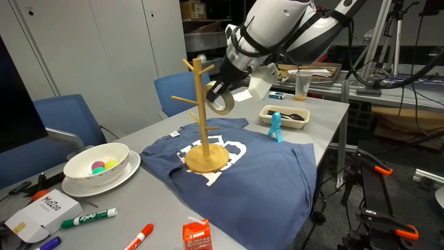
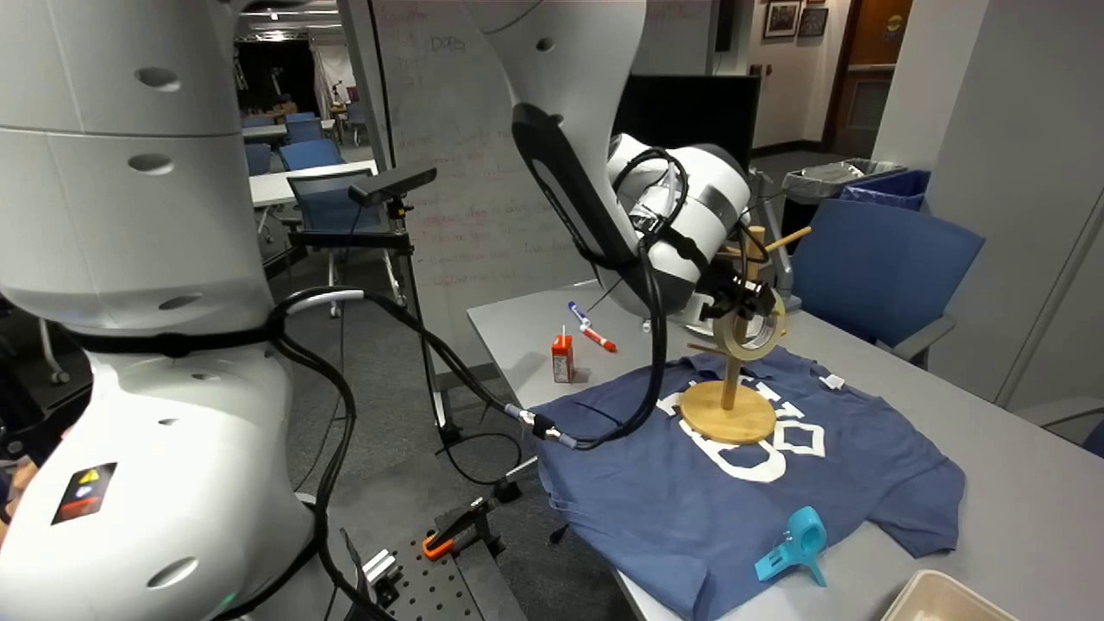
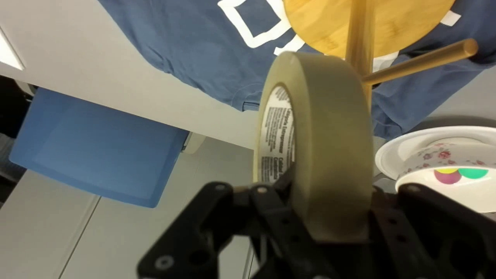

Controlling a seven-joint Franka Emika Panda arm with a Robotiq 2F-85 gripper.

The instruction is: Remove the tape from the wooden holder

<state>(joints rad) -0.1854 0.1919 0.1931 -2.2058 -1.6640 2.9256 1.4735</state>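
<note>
The tape (image 1: 228, 101), a pale tan ring, is held tilted beside the upper part of the wooden holder (image 1: 204, 121). The holder stands upright on its round base on a blue shirt. My gripper (image 1: 215, 92) comes down from the robot's arm with its fingers on the two sides of the roll, shut on it. In the wrist view the tape (image 3: 337, 135) fills the space between the fingers (image 3: 329, 197), in front of the pole (image 3: 360, 42). The tape (image 2: 733, 343) overlaps the holder (image 2: 724, 414) in an exterior view. I cannot tell whether a peg passes through the ring.
The blue shirt (image 1: 263, 177) lies under the holder. A white bowl (image 1: 118, 163) with coloured balls stands on a plate. A blue clip (image 1: 275, 126), a cream tray (image 1: 305, 114), markers (image 1: 93, 217) and a red carton (image 1: 197, 236) are on the table.
</note>
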